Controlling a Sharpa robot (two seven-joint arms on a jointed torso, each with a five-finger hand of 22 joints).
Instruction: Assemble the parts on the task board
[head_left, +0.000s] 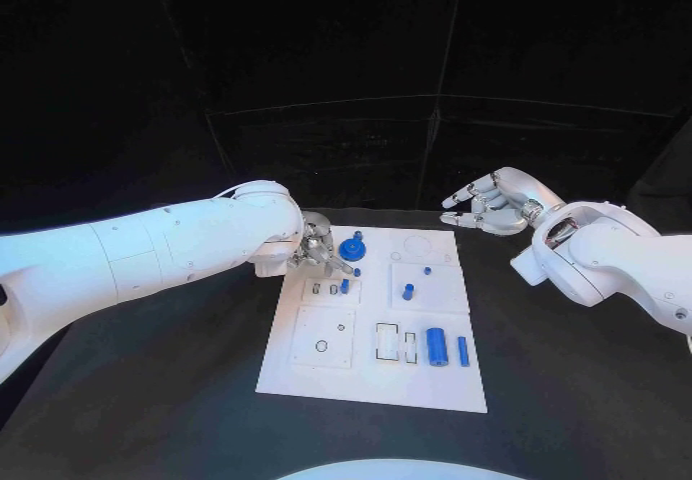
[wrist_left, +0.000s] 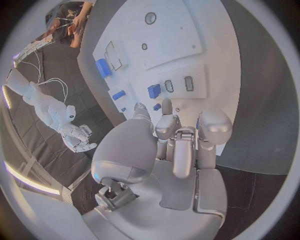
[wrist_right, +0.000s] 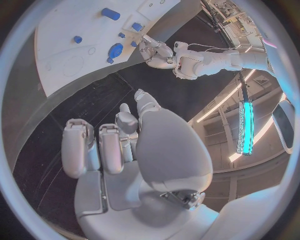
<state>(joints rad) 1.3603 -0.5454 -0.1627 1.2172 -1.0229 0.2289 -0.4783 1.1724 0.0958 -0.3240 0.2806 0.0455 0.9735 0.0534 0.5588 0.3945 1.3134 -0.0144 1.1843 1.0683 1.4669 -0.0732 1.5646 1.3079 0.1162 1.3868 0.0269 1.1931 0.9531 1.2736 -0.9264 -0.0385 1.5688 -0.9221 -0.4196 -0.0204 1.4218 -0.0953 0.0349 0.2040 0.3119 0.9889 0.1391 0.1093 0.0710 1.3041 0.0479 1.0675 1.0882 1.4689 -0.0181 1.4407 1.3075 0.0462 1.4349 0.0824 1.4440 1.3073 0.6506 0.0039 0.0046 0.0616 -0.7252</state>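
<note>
Lying on the white task board (head_left: 433, 385) are small blue parts (head_left: 436, 347). The left hand (head_left: 316, 251) curls over the board's far corner; whether it pinches anything cannot be told. The right hand (head_left: 483, 205) hangs spread and empty, off the board.

A black table (head_left: 173, 400) carries the white task board (head_left: 368, 385).

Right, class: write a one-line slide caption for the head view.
Left hand works at the task board's far corner among blue parts; right hand hovers open beyond.
</note>
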